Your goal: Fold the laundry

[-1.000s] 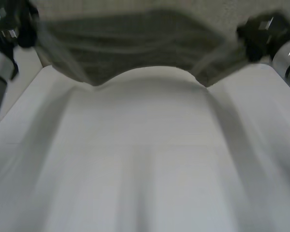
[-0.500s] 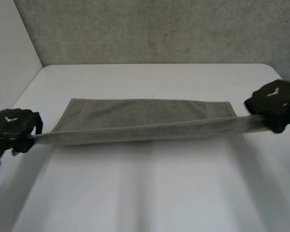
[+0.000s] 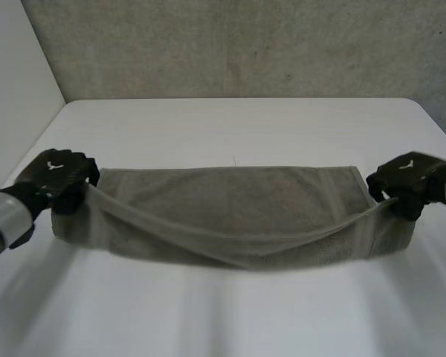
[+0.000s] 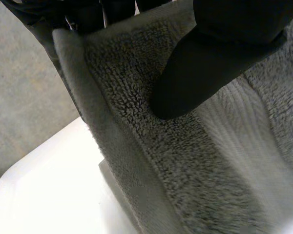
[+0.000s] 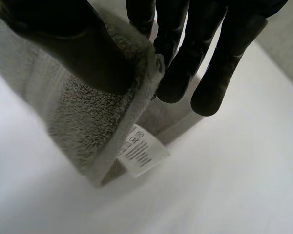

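A grey-green towel point(image 3: 230, 212) lies stretched across the middle of the white table point(image 3: 230, 126), being folded lengthways, with its upper layer sagging between my hands. My left hand point(image 3: 56, 178) pinches the towel's left end, thumb point(image 4: 205, 68) pressed on the terry point(image 4: 151, 146). My right hand point(image 3: 405, 182) pinches the right end, thumb point(image 5: 78, 44) over the towel point(image 5: 83, 122) and fingers point(image 5: 215, 73) behind it. A white care label point(image 5: 139, 155) hangs from that end's lower edge.
A rough grey wall point(image 3: 238, 44) rises behind the table's far edge, and a pale wall point(image 3: 15, 89) stands at the left. Bare tabletop lies in front of the towel and behind it.
Both hands have come down and toward the near side with the towel's held edge. The towel hung in the air before; now only its far part rests on the table.
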Motion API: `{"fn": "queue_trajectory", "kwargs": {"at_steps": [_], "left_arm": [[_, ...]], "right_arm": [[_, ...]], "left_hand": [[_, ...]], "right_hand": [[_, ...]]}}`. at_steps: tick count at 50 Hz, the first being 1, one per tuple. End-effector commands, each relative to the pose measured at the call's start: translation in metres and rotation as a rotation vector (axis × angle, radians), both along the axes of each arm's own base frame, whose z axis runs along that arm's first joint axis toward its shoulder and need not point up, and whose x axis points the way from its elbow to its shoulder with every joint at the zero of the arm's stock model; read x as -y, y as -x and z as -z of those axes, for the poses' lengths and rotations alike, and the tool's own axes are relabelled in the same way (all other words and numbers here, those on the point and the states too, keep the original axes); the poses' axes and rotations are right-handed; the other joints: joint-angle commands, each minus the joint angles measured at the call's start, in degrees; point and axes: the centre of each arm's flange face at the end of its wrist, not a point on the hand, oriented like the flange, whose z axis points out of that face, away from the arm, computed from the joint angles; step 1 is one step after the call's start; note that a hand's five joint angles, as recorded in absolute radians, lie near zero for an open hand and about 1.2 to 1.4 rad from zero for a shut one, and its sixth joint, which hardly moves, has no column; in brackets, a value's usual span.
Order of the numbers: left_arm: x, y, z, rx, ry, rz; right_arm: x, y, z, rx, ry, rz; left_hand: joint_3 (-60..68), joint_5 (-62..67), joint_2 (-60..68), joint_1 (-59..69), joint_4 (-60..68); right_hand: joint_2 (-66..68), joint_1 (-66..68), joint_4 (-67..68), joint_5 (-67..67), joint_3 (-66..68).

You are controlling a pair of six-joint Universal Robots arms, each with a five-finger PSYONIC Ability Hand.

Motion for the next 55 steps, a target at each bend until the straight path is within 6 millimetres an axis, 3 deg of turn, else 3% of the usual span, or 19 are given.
{"fn": "queue_trajectory", "kwargs": {"at_steps": [1,10,21,47,53,55], "left_arm": [[0.051,0.0,0.033,0.056,-0.01,-0.139],[0.075,0.005,0.048,0.058,-0.006,-0.135],[0.096,0.014,0.047,0.063,0.101,-0.16],[0.104,0.031,0.075,0.071,0.079,-0.145],[0.103,0.033,0.076,0.074,0.077,-0.141],[0.103,0.034,0.076,0.074,0.079,-0.143]], "right_arm": [[0.029,-0.002,0.027,0.008,0.081,0.057],[0.066,-0.012,0.025,0.182,0.266,0.133],[0.097,-0.025,0.037,0.197,0.331,0.196],[0.116,-0.045,0.067,0.182,0.33,0.192],[0.119,-0.046,0.071,0.172,0.334,0.207],[0.119,-0.045,0.074,0.169,0.33,0.214]], "left_hand": [[10.3,10.6,10.2,10.8,10.2],[10.3,10.6,10.2,10.8,10.2],[10.3,10.6,10.2,10.8,10.2],[10.3,10.6,10.2,10.8,10.2],[-11.4,-11.0,-11.5,-10.9,-11.5],[-32.5,-32.1,-32.5,-31.9,-32.6]], "right_hand": [[3.0,3.6,3.0,2.0,2.8],[3.0,3.6,3.0,2.0,2.8],[3.0,3.6,3.0,2.0,2.8],[3.0,3.6,3.0,2.0,2.8],[3.0,3.6,3.0,2.0,2.8],[3.0,3.6,3.0,2.0,2.8]]}}
